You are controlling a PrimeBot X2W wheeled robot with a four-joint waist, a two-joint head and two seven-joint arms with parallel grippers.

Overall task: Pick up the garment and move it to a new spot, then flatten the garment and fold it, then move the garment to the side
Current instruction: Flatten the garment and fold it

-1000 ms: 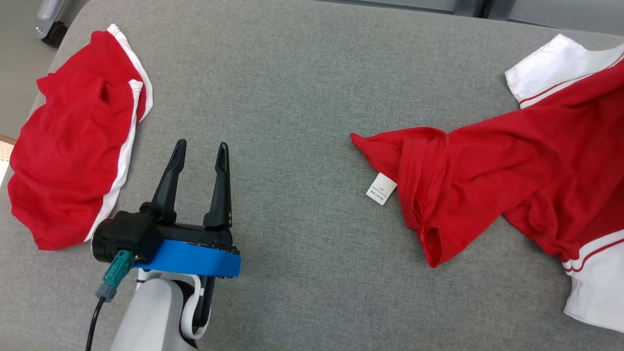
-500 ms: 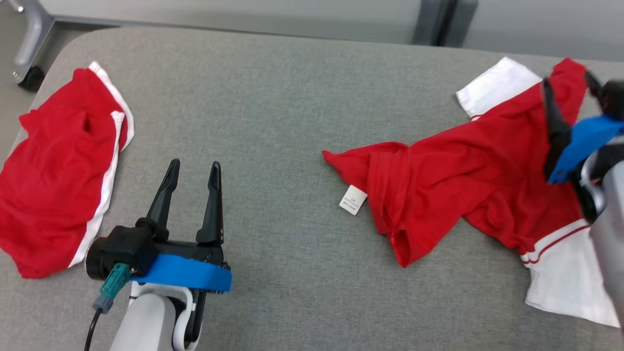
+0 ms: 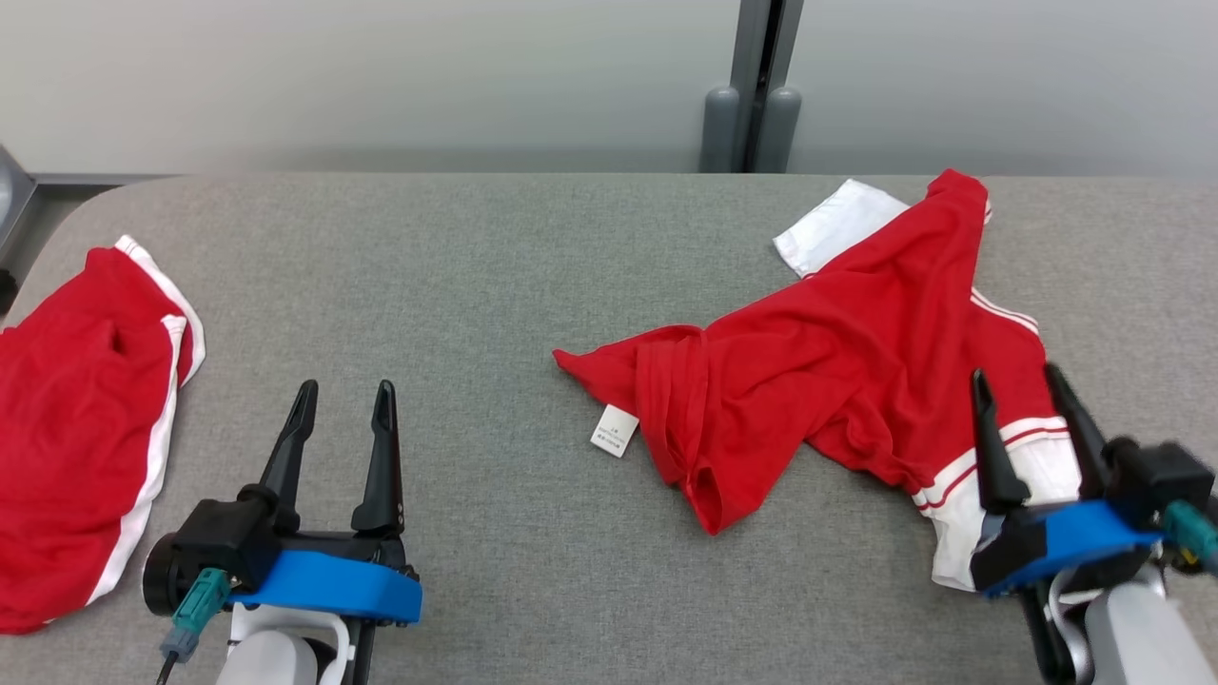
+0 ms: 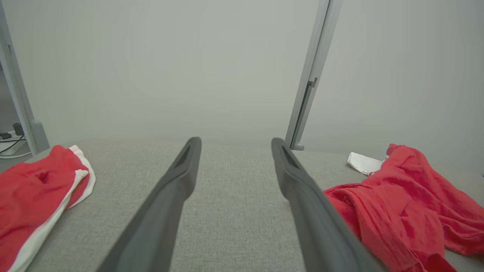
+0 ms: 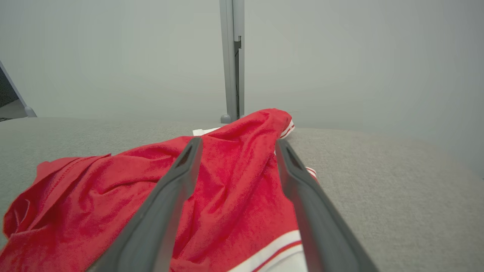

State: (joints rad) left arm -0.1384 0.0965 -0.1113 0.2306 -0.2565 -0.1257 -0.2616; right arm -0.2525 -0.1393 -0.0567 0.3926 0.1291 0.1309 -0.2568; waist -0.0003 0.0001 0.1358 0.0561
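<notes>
Red garment [image 3: 818, 362], long axis diag., near-left to far-right

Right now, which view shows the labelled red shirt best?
Head view: nearly the whole shirt shows from above, sleeves and label included. Left wrist view catches one crumpled side; right wrist view sees it low, behind its fingers.

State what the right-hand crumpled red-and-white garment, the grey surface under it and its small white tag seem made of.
Red-and-white garment: soft matte knit, probably cotton jersey; it drapes in folds. Grey surface: heathered woven fabric; weave grain shows. Small white tag: thin printed label, fabric or paper unclear.
</notes>
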